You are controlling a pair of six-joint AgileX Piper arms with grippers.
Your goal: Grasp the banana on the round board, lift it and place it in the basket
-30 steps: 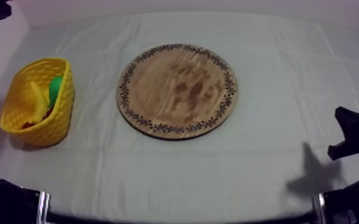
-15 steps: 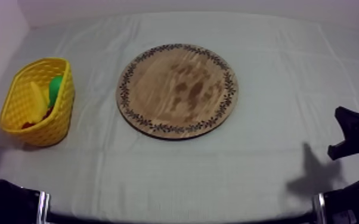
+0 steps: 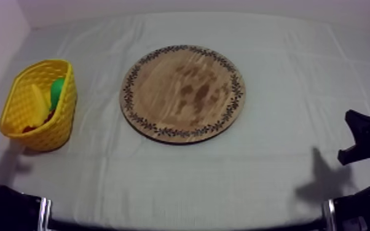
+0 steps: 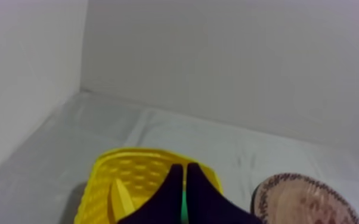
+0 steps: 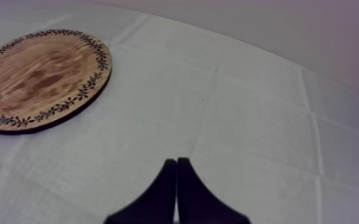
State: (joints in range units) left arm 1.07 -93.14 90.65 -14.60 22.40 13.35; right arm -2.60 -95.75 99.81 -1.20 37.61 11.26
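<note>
Banana [image 3: 39,103] stands in yellow basket [image 3: 61,123] at left side of cloth [image 3: 163,178], beside green pear [image 3: 57,92]. Wooden board [image 3: 183,92] lies mid-cloth, right of basket. Left gripper [image 4: 185,170] hangs near basket, fingers pressed together on nothing. Right gripper [image 5: 176,164] is above cloth near board, fingers likewise pressed together.

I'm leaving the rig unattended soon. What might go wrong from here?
The shut left gripper hangs close to the yellow basket; a sideways move may knock it. The banana stands on end against the basket wall, so a jolt might tip it out.
</note>
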